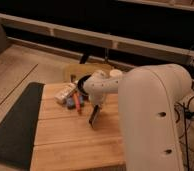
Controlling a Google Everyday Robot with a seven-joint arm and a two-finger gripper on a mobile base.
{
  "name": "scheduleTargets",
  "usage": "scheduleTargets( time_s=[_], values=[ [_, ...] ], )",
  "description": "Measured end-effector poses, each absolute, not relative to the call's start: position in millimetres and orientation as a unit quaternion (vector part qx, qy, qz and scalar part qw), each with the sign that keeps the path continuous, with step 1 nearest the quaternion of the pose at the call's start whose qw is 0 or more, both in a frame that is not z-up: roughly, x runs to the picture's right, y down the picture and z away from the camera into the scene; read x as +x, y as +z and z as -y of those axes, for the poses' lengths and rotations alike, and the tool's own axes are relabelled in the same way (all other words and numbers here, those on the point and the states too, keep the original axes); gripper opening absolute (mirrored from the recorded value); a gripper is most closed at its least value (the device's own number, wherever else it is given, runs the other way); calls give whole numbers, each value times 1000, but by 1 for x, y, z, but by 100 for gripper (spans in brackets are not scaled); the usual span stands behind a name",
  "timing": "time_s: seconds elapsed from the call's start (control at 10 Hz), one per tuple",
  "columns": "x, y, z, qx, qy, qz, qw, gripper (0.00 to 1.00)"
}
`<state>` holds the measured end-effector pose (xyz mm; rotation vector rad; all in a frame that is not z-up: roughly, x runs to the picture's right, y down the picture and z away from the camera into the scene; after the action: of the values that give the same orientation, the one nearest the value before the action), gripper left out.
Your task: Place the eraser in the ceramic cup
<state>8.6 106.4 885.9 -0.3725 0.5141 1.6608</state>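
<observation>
My gripper [95, 116] reaches down from the white arm [102, 87] to the middle of the wooden table [65, 145]. It is shut on the eraser [94, 120], a small dark flat block that stands tilted on edge at the fingertips, touching or just above the wood. A pale round rim [115, 74], which may be the ceramic cup, shows behind the arm at the table's far side. The arm's big white body hides most of it.
A red-orange pen [78, 103], a small blue piece [70, 102] and a pale packet [65, 92] lie left of the gripper. A dark bowl [82, 82] and a tan box [87, 70] sit behind. A dark mat [15, 125] borders the table's left.
</observation>
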Motion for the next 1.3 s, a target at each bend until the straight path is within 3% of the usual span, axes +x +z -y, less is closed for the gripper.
scheduleTargets(
  time_s=[0.3, 0.8, 1.3],
  values=[
    [13, 853, -34, -84, 717, -206, 661, 0],
    [76, 815, 138, 106, 716, -205, 658, 0],
    [83, 811, 151, 121, 715, -208, 657, 0]
  ],
)
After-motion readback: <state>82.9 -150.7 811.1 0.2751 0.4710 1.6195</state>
